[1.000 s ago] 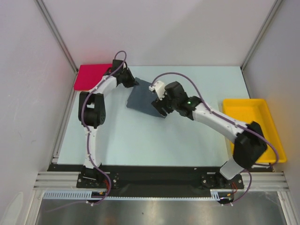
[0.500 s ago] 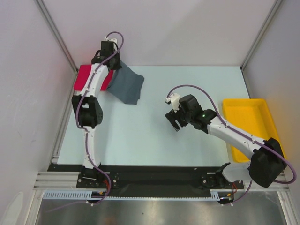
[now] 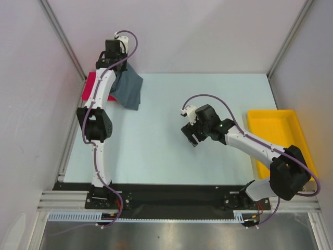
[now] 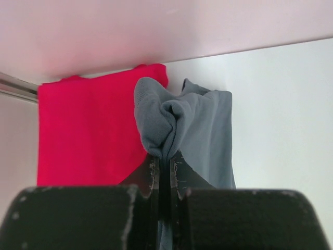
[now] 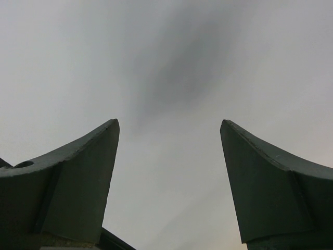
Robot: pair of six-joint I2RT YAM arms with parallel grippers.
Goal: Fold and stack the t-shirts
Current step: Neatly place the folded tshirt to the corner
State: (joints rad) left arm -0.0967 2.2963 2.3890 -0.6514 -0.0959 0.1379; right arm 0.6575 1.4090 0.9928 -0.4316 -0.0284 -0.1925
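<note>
Pale counter (image 3: 171, 161), plain walls on three sides.

Top view. Over the last second the grey shirt (image 3: 130, 89) has left the middle of the counter, where both tools were on it. It now hangs bunched from the left tool (image 3: 123, 70) at the far-left corner. Its left part overlaps the right side of the red shirt (image 3: 88, 86). The right tool (image 3: 191, 136) has pulled back toward the middle and sits apart from both shirts, well short of the yellow tray (image 3: 276, 130).

Judgement: folding looks finished and the stacking step is under way. The grey shirt is not yet laid down. It needs lowering squarely onto the red one before release, or it will land crumpled and off to one side.

Left wrist view. The tool's jaws are pinched nearly together on a thick gathered fold of grey cloth. The cloth puckers above the tips and falls away to the right in a loose panel. The red shirt lies flat just beside it on the left, edges straight, up against the back wall.

Right wrist view. Jaws are spread wide with nothing between them, only bare counter beyond.
</note>
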